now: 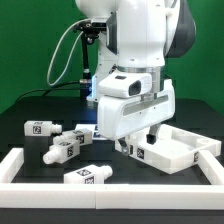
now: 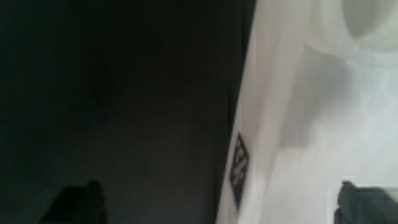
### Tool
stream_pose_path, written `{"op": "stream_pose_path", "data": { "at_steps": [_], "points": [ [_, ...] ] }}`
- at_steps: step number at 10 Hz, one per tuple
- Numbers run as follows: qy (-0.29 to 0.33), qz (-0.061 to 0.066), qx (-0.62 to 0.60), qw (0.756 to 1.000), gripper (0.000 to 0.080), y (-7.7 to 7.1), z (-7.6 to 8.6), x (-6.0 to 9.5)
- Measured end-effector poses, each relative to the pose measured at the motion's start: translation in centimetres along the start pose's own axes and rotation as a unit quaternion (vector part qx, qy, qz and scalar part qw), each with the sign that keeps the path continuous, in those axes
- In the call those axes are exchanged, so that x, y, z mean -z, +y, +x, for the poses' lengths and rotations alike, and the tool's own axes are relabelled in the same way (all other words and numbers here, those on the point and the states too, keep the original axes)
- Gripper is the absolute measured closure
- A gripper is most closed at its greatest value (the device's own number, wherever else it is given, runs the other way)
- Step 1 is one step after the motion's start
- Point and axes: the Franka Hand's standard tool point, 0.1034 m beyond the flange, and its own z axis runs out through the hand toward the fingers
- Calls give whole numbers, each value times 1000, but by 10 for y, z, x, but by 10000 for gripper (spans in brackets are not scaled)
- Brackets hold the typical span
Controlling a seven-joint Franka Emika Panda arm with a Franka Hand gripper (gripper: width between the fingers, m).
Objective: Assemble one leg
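Leg lies loose among others like it on the bench, at the exterior view's left. The gripper, fingers spread wide and empty, hangs over the white panel's edge.

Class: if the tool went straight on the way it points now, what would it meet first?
Probably the white panel, at its tagged edge: the open tool hangs directly over it, though depth is unclear.

Exterior view evenly lit, fairly sharp — wrist view blurred, white panel overexposed beside deep shadow.
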Motion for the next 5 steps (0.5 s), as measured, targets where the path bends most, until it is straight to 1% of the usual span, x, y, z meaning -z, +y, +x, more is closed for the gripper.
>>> {"op": "stream_pose_path", "data": {
  "at_steps": [1, 3, 4, 5],
  "points": [
    [1, 0, -3, 1000, 150, -2, 0, -3],
    [-4, 7, -19, 1000, 150, -11, -1, -17],
    [-5, 8, -21, 1000, 150, -13, -1, -18],
    [-5, 8, -21, 1000, 191, -12, -1, -18]
  ]
}}
